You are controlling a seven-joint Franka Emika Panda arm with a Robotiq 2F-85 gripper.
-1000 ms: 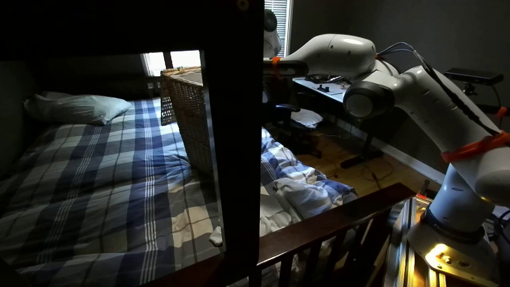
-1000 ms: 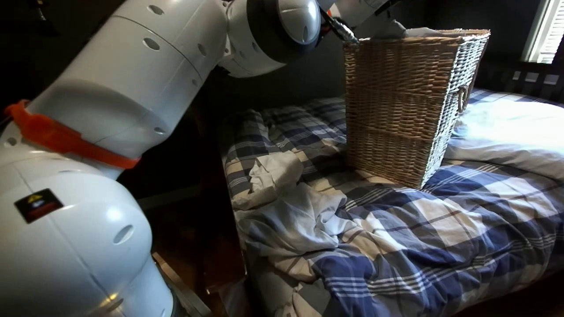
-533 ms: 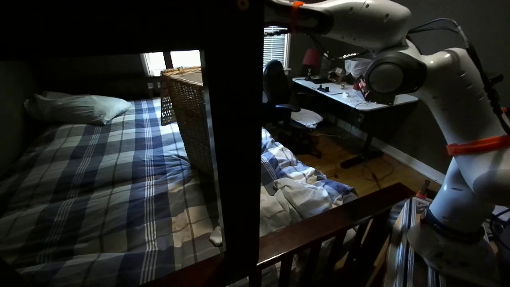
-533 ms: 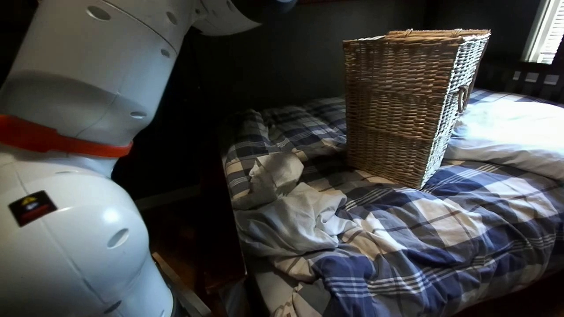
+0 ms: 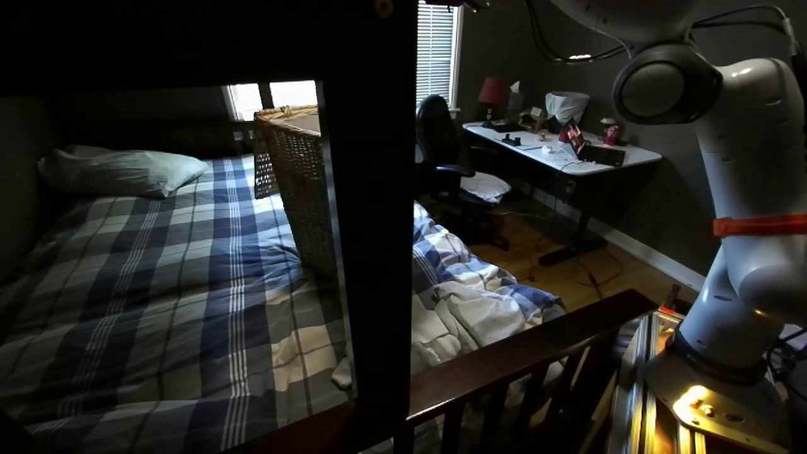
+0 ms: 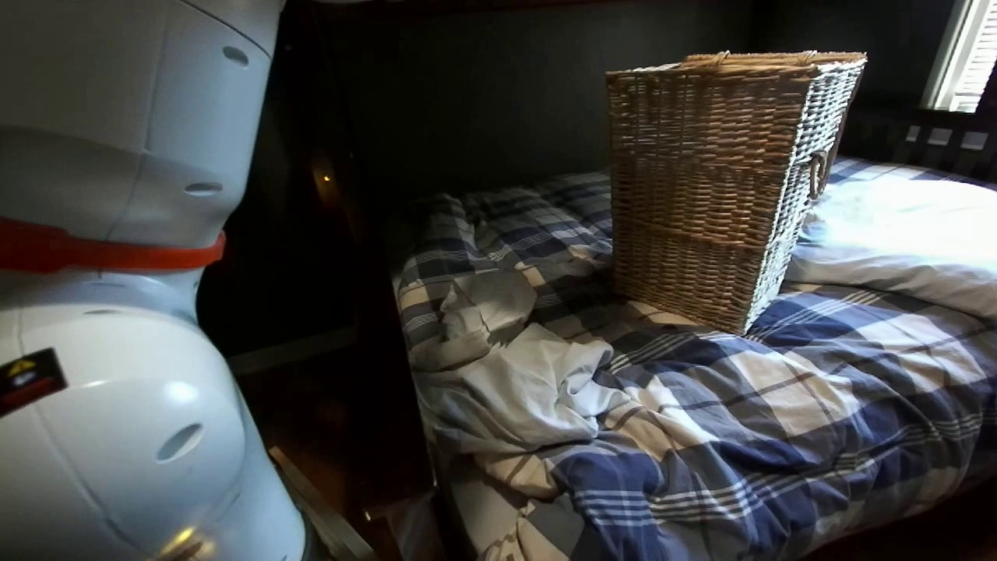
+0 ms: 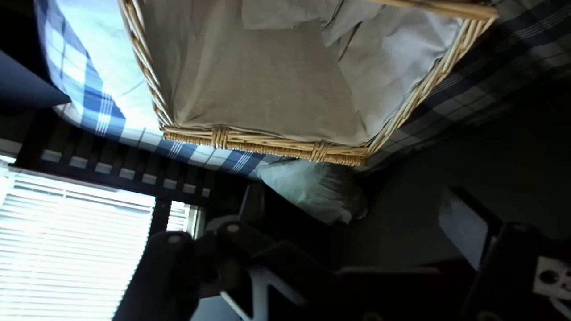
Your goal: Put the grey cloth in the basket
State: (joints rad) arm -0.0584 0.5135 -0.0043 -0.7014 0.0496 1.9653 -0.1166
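If those loose folds are what I take them for, the grey cloth (image 7: 279,15) is inside the basket (image 6: 693,179), lying over the pale lining (image 7: 263,84) and cut off by the top of the wrist view, so its full spread is hidden. The basket stands upright on the plaid-covered worktop (image 6: 748,397), a bed in fact. And the tool (image 7: 359,211)? Wide, its fingers (image 7: 464,229) well spread, nothing between them, and apart from the woven rim (image 7: 267,145)! By my reading this is the release, the placing as good as done. What the next move wants: check that no corner hangs over the rim, then take the arm (image 5: 756,145) off without catching the rim or the lining.

Now the count, working outward. One basket, one lining in it, one tool with two fingers, one arm, and one piece I'd call the cloth. Left of the basket and nearer, in an exterior view, pale fabric (image 6: 530,386) lies crumpled; one piece or two, I cannot tell. Far left on the worktop in an exterior view, one pillow (image 5: 126,173) shows plainly, and something may sit behind it. Away to the far right, one chair (image 5: 437,135) and one red lamp (image 5: 492,90).
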